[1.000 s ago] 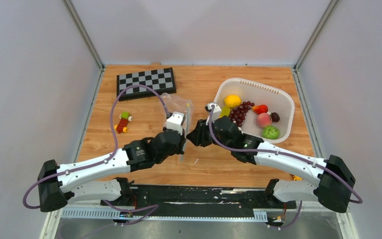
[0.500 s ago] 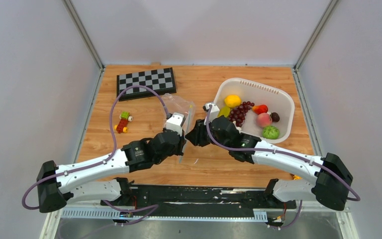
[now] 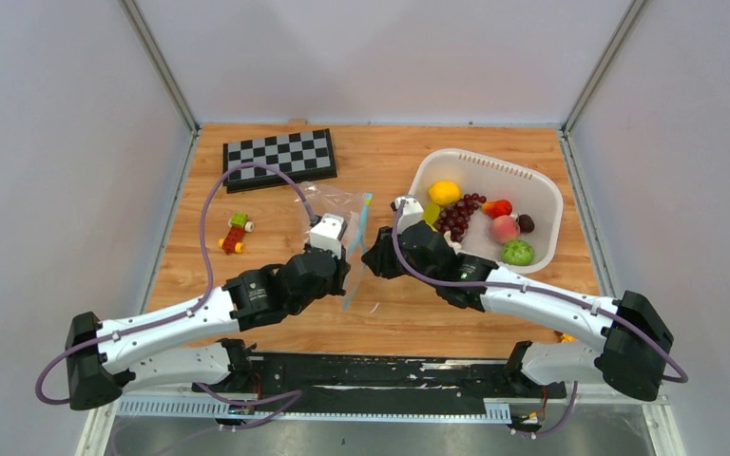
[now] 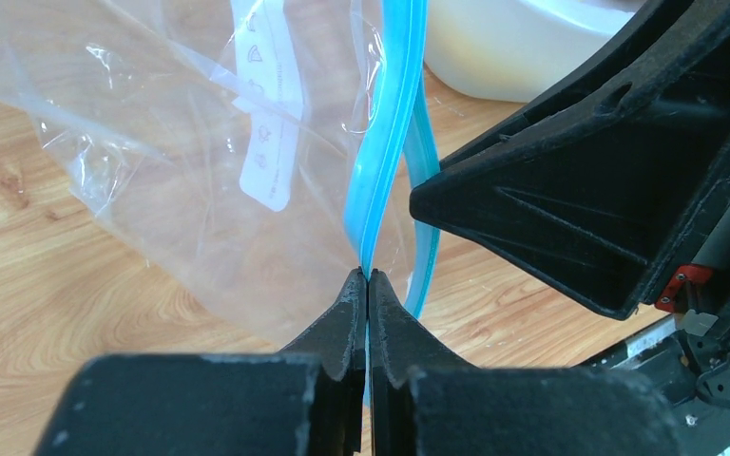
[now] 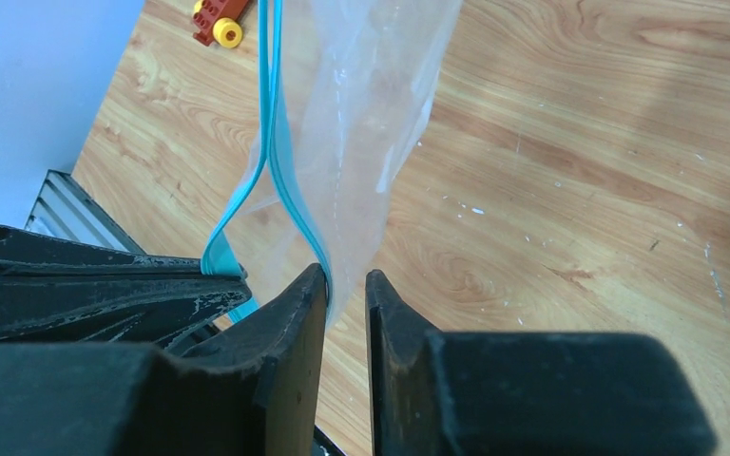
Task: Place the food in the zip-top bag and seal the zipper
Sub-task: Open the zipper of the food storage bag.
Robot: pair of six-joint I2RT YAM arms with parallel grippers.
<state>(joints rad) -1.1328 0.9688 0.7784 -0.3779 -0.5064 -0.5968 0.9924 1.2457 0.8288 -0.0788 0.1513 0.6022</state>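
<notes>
Between both arms, zip-top bag [image 4: 181,161] hangs: looks light, limp, slippery. Left gripper [image 4: 368,285] pinches zipper [image 4: 385,152], likely stiffest edge, best hold. Right gripper [image 5: 347,285] jaws slightly apart at other lip, unclamped.

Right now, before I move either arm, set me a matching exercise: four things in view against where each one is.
1. left gripper
2. lemon
3. chessboard
4. toy blocks

a. in the white basket
b. far left corner of the table
c. shut on the teal zipper
d. left side, nearer the arms than the chessboard

Pairs: 1-c, 2-a, 3-b, 4-d
</notes>
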